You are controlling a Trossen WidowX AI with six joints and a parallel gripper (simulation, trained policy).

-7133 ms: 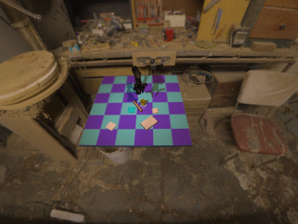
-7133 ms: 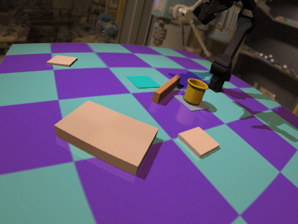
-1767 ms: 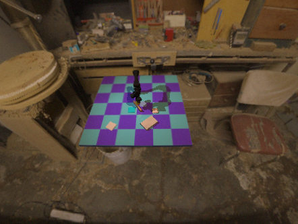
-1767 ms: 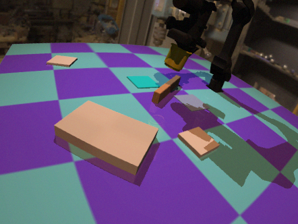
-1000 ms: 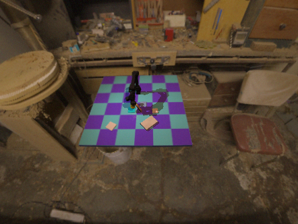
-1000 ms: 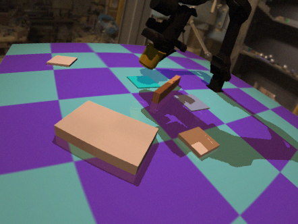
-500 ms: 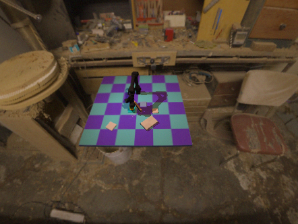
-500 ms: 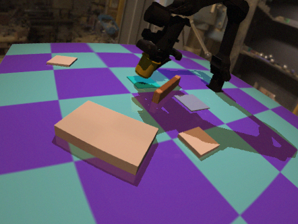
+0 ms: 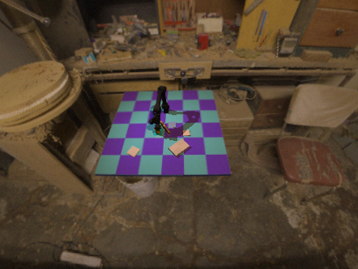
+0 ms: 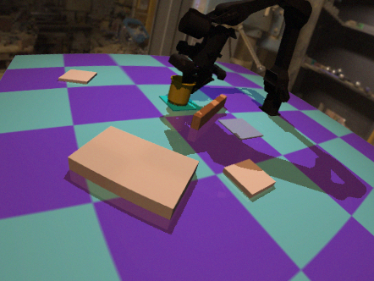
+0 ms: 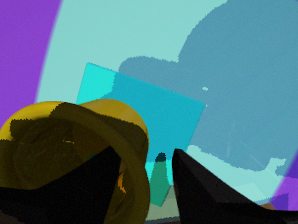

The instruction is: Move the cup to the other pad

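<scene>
So my pincer (image 9: 158,126) (image 10: 189,81) (image 11: 148,151) is down at the teal pad (image 9: 155,133) (image 10: 189,106) (image 11: 165,117), and the yellow cup (image 9: 158,132) (image 10: 179,92) (image 11: 100,112) is on it, pretty much upright as far as I can make out from the exterior view. The carry across looks done to me: the grey pad (image 9: 172,125) (image 10: 242,128) has no cup on it, it's over on the other side of the orange bar (image 9: 165,127) (image 10: 208,112), and the bar itself isn't touching the cup. As for my fingers, they stand partway apart, neither wide nor pinched together, and one of them reaches over the cup's mouth. I'd call that grip let go, or nearly so, but the tips are still right at the cup, so I'm not clear of it. What's left, I reckon, is opening a bit more and backing off straight up without snagging the rim, cause a tug there could tip it. Cup-wise: round, yellow-orange outside, thick rim, and the inside is really dark in the wrist view. There are small orange and green glints in there that might be marbles, can't swear to it or count them. I don't see any marbles lying on the table (image 9: 151,164) (image 10: 38,190) either.
</scene>
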